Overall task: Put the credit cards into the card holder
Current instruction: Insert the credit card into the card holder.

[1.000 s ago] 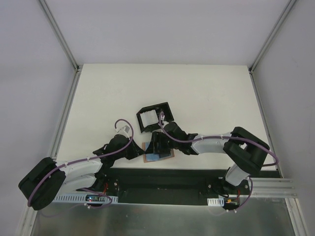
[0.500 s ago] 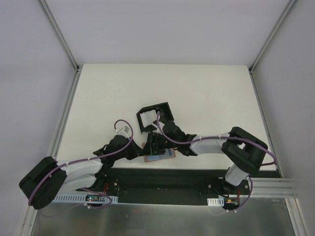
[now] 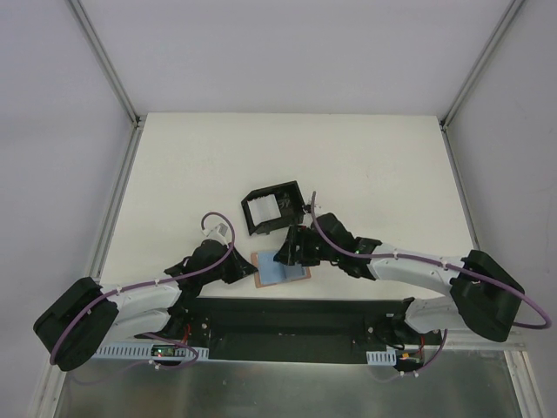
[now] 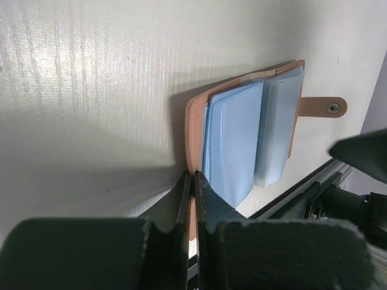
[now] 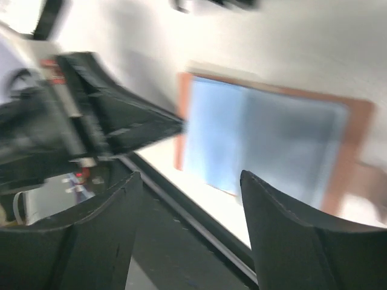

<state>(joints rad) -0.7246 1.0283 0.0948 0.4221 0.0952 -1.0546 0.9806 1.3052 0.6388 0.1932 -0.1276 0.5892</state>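
The tan card holder (image 3: 258, 277) lies open at the table's near edge, with light blue plastic sleeves (image 3: 277, 272) on its inner face. In the left wrist view the holder's rim (image 4: 192, 130) frames a blue sleeve (image 4: 233, 142) beside a paler sleeve (image 4: 278, 133). My left gripper (image 4: 194, 178) is shut on the holder's left cover edge, seen from above too (image 3: 247, 268). My right gripper (image 3: 289, 252) hovers open over the holder's far right side with nothing between its fingers. The blurred right wrist view shows the holder (image 5: 357, 133) and the sleeves (image 5: 214, 133) beyond the right gripper (image 5: 190, 175).
A black box frame (image 3: 274, 206) with white pieces stands just behind the holder. The holder's snap tab (image 4: 323, 107) sticks out to the right, along the table's near edge.
My right arm has lifted and shifted slightly right over the holder, uncovering more of the blue sleeves. Its jaws stand slightly wider. The left gripper has kept its grip in place.
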